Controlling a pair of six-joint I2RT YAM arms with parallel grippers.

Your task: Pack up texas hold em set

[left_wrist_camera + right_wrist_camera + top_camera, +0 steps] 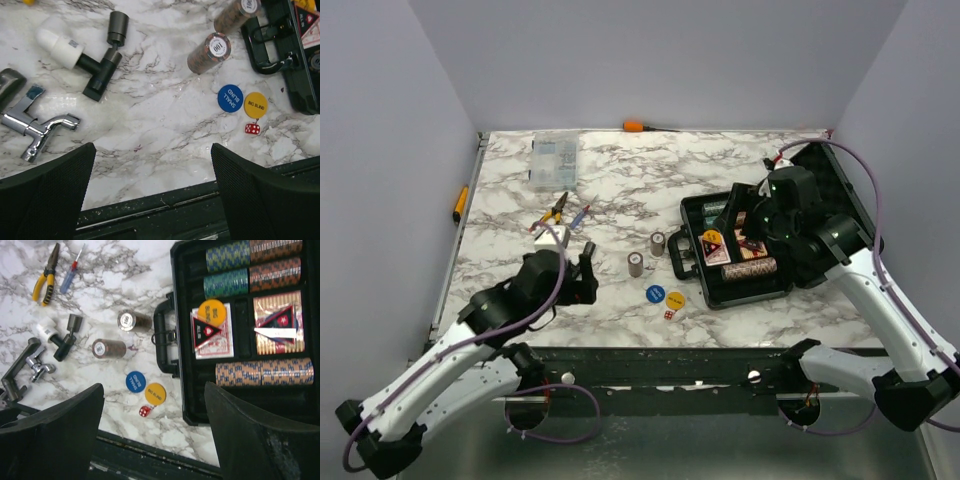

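While the open black case (197, 400) at the right of the surface is already loaded with teal and brown chip rows (252, 267), two card decks (212, 335) and one yellow disc (211, 310), packing is judged only partly done. Two loose brown stacks (107, 348), a blue disc (135, 381), a second yellow disc (155, 393) and a red die (144, 411) are left just beside the handle (162, 337), lid not yet shut. Both tools are seen spread wide and empty: right tool (154, 387) above the case, left tool (152, 150) over the surface's left part.
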